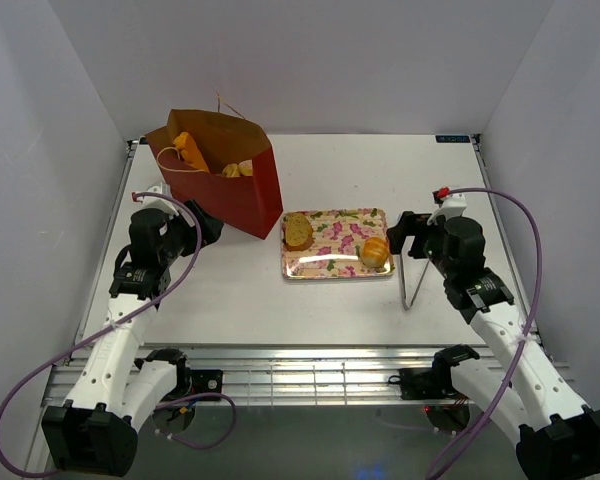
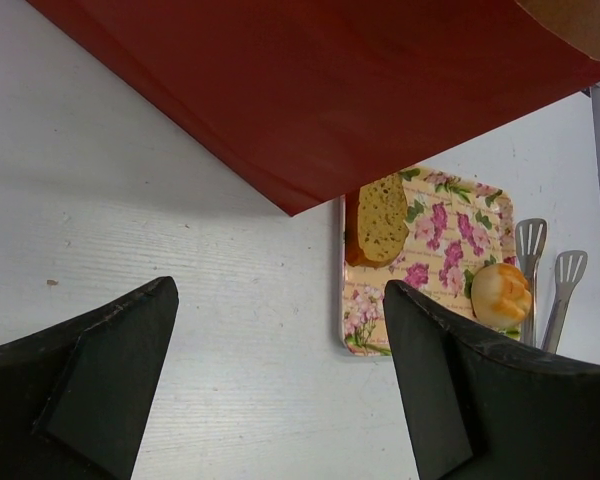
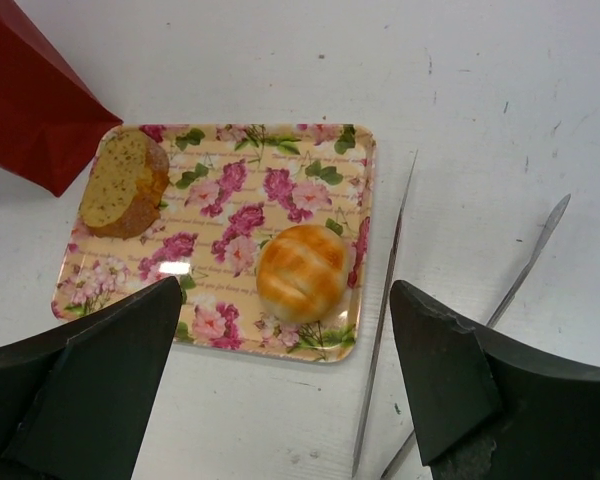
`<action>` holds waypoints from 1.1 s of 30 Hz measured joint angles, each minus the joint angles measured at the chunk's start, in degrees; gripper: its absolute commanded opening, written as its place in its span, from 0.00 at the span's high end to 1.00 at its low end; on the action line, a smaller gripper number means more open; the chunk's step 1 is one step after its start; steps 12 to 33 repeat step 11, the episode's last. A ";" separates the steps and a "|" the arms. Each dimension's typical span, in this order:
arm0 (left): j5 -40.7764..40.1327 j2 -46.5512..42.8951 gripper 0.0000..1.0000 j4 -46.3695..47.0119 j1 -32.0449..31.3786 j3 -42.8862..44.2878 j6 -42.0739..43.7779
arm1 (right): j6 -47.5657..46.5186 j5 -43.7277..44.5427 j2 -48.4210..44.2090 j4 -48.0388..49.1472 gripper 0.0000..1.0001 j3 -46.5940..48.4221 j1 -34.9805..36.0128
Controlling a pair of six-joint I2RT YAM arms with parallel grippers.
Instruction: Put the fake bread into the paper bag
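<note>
spreading across the whole scene is a white tabletop (image 1: 240,300) with the two arms at its near edge. the paper bag (image 1: 235,195), dark red outside and brown inside, stands open at the far left of the tabletop, its mouth facing up and a thin cord handle showing at the rim. the left arm reaches toward the bag's near side, and the left fingers (image 1: 208,226) sit just beside its red wall; in the left wrist view they stand wide apart with nothing between them. the right arm reaches in from the right, and the right fingers (image 1: 408,233) hang just beyond the right end of a pink floral tray (image 1: 335,270); they too are spread wide and grip nothing. the tray lies flat in the middle of the tabletop, its far left corner close to the bag's base. a pair of metal tongs (image 1: 415,270) rests on the tabletop just right of the tray, near the right fingers. two pieces of the fake bread are on the tray: a toast slice (image 1: 298,231) at the far left corner, nearest the bag, and a round glossy roll (image 1: 375,252) at the near right. more golden-orange pastries (image 1: 187,150) show inside the bag's mouth, though which kinds they are cannot be told.
</note>
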 measured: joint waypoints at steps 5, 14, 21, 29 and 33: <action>-0.04 0.17 0.06 0.00 0.00 0.00 0.00 | 0.39 0.76 2.25 -0.37 0.10 0.00 0.00; -0.20 0.26 0.06 -0.02 0.00 0.00 -0.02 | 0.50 1.62 1.46 -0.31 0.10 -0.02 0.00; -0.20 0.26 0.06 -0.02 0.00 0.00 -0.02 | 0.50 1.62 1.46 -0.31 0.10 -0.02 0.00; -0.20 0.26 0.06 -0.02 0.00 0.00 -0.02 | 0.50 1.62 1.46 -0.31 0.10 -0.02 0.00; -0.20 0.26 0.06 -0.02 0.00 0.00 -0.02 | 0.50 1.62 1.46 -0.31 0.10 -0.02 0.00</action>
